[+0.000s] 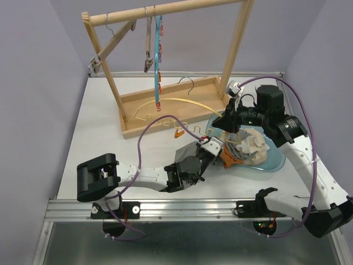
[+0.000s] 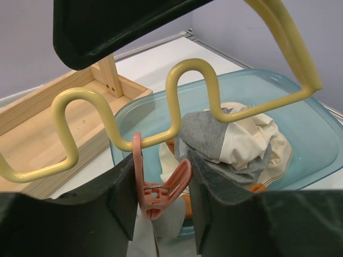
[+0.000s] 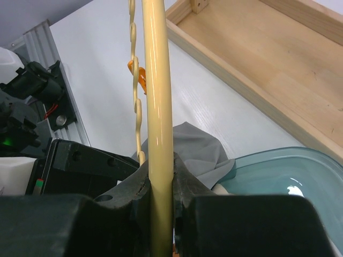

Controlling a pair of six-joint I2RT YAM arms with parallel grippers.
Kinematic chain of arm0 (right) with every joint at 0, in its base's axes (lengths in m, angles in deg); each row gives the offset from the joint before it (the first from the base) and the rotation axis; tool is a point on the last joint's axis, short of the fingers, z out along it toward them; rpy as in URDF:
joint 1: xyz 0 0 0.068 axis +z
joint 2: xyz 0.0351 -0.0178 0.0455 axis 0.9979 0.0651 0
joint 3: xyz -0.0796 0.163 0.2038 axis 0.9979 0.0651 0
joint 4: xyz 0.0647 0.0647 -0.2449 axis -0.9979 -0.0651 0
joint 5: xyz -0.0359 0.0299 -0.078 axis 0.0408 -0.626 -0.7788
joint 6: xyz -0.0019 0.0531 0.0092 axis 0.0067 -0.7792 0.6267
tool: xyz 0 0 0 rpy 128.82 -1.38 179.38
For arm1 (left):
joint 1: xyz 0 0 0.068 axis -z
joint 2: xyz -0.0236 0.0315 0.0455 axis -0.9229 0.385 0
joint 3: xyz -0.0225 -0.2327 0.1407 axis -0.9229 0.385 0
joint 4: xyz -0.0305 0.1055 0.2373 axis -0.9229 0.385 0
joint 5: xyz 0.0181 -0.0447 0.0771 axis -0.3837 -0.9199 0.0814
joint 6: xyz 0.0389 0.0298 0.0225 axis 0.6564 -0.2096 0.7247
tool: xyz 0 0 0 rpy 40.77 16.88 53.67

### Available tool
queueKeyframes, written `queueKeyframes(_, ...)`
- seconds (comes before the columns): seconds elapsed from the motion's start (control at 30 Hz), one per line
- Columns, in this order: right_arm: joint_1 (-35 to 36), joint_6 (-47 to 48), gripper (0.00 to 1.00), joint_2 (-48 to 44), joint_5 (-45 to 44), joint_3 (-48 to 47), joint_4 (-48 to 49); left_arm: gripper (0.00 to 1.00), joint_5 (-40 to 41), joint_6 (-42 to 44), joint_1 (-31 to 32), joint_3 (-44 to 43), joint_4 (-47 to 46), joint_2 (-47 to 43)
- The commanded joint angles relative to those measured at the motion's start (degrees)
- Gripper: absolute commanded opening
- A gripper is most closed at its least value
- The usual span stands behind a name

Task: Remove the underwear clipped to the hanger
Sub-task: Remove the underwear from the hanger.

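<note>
R gripper (image 3: 159, 184) clenched on yellow wavy plastic hanger (image 3: 157, 80); L gripper (image 2: 161, 179) straddles its orange plastic clip (image 2: 163, 193), can't tell if squeezing. Grey, white, beige cloth underwear (image 2: 225, 139) heaped in translucent blue tub (image 2: 305, 101), at right.

We see the rack (image 1: 121, 15) at the back of the table (image 1: 99, 130). The tub (image 1: 274, 161) lies in front of it, to the right, with the underwear (image 1: 252, 142) piled in it. The hanger (image 2: 187, 65) is partly over the tub, between the right gripper's (image 3: 161, 176) fingers. Its clip (image 2: 163, 194) sits between the left gripper's (image 2: 161, 163) fingers, which seem to touch it.
</note>
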Motion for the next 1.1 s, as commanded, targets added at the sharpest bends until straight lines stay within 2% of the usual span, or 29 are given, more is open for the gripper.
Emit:
queueKeyframes(0.0,0.4,-0.4,0.00,-1.7,0.5,0.8,5.0,0.40,1.5,0.8,-0.1,-2.3,-3.4,-1.1)
queueKeyframes(0.13,0.4,-0.3,0.01,-1.9,0.2,1.1,5.0,0.32,-0.3,0.6,-0.1,-1.5,-3.4,-2.4)
queueKeyframes(0.2,0.4,-0.2,0.00,-2.0,-0.2,1.3,5.0,0.33,-1.9,0.2,-0.1,-1.0,-3.4,-3.3)
queueKeyframes(0.3,0.4,0.0,0.01,-2.4,-1.3,1.7,5.0,0.43,-4.8,-0.7,-0.1,0.1,-3.0,-4.7)
queueKeyframes(0.33,0.4,0.0,0.01,-2.6,-1.8,1.7,5.0,0.52,-5.6,-1.0,-0.1,0.5,-2.8,-5.9)
queueKeyframes(0.4,0.4,0.1,0.00,-2.9,-3.6,2.0,4.9,0.57,-8.7,-1.8,-0.1,1.8,-2.0,-7.4)
queueKeyframes(0.43,0.4,0.1,0.01,-3.5,-4.3,2.4,4.9,0.65,-9.5,-2.3,-0.1,2.2,-1.3,-9.1)
queueKeyframes(0.53,0.4,0.3,0.01,-4.6,-7.7,3.0,4.8,0.72,-12.9,-3.9,-0.1,4.4,0.6,-12.9)
queueKeyframes(0.77,0.5,2.7,0.01,-6.9,-13.9,4.8,3.1,0.76,-17.7,-5.9,-0.1,10.2,7.8,-22.6)
queueKeyframes(1.07,-0.1,4.0,0.01,-9.5,-21.3,6.3,2.7,0.80,-15.8,-5.9,-0.1,16.6,16.0,-40.2)
